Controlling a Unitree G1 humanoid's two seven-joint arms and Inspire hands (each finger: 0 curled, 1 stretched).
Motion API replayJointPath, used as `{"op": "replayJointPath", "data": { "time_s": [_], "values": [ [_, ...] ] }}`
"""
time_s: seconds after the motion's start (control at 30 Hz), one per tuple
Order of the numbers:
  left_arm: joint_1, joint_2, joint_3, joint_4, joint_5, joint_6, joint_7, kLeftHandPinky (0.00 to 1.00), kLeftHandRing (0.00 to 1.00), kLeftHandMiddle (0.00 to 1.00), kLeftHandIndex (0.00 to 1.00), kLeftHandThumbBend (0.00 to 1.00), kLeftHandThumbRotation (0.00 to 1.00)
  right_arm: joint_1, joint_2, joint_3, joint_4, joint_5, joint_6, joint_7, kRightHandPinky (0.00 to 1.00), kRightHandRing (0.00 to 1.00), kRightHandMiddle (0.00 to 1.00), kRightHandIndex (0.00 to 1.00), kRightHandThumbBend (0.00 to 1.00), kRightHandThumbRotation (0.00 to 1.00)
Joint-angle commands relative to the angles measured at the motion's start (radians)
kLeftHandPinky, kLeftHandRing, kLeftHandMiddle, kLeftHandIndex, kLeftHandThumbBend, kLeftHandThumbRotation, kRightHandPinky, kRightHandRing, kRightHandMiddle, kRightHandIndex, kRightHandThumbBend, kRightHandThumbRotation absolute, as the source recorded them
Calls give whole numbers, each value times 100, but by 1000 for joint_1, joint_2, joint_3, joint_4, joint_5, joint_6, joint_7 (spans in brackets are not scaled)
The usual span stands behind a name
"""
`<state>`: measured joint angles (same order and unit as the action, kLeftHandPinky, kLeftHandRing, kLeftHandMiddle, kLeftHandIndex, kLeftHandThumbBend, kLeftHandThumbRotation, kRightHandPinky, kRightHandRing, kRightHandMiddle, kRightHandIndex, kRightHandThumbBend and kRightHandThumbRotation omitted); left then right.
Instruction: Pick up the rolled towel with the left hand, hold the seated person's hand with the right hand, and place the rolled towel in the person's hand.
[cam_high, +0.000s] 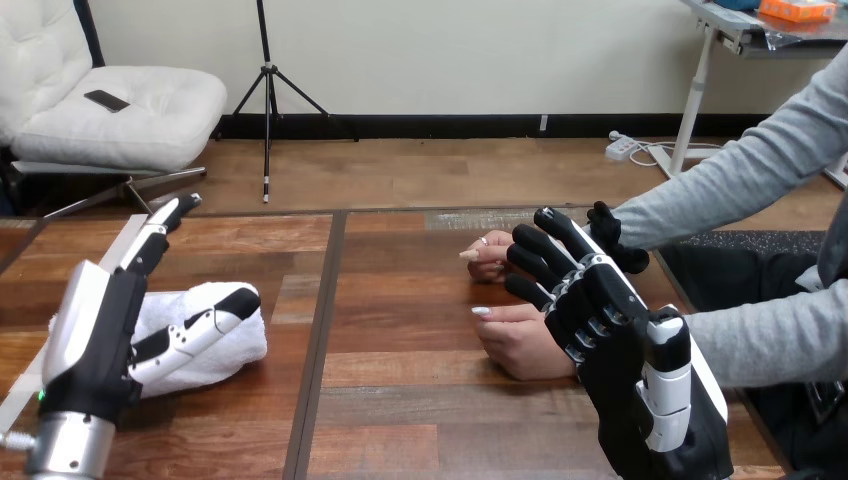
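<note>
white rolled towel (245, 352) under left hand (100, 340), fingers (200, 328) spread; right hand (612, 335) likewise, beside person's hands (520, 345)

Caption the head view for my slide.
Left hand above the rolled towel; right hand open beside the person's two hands.

No writing, label, number or sign can be read anywhere on the tabletop (400, 420) or on what it carries.

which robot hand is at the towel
The left robot hand: its fingers are above the white rolled towel. The right robot hand is apart from it, beside the person's hands.
</note>
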<state>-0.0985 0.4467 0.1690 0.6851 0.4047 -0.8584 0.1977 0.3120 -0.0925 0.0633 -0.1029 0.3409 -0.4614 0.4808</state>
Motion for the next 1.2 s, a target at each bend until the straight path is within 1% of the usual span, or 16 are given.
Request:
{"op": "replayJointPath", "data": {
  "time_s": [0.0,0.2,0.3,0.47,0.6,0.83,1.03,1.17],
  "values": [
    [-85,54,-31,22,60,25,55,83,89,92,90,82,78,-59,-2,-9,-39,9,-3,0,89,92,91,92,83,97],
    [-103,81,-57,38,128,72,108,80,89,92,91,84,78,-58,-4,-10,-44,8,2,-3,89,92,91,92,83,97],
    [-109,92,-71,41,154,86,135,80,89,92,91,85,78,-58,-4,-10,-44,6,2,-5,89,91,90,92,83,97],
    [-118,111,-93,32,200,120,174,84,89,92,92,86,78,-60,-4,-10,-42,9,-2,-2,89,91,90,91,83,97],
    [-121,123,-111,26,224,152,197,90,90,93,92,88,78,-61,-4,-11,-40,11,-4,1,89,91,90,91,82,97],
    [-131,148,-143,27,268,198,238,94,91,93,93,89,77,-60,-4,-12,-39,8,-6,0,89,91,90,91,82,97],
    [-134,167,-168,21,296,254,237,95,92,94,94,90,76,-59,-4,-12,-41,10,-6,0,89,91,90,91,82,97],
    [-136,179,-181,15,287,284,208,95,93,95,95,90,76,-56,-4,-12,-42,15,-4,2,89,91,90,91,82,96]
  ]
}}
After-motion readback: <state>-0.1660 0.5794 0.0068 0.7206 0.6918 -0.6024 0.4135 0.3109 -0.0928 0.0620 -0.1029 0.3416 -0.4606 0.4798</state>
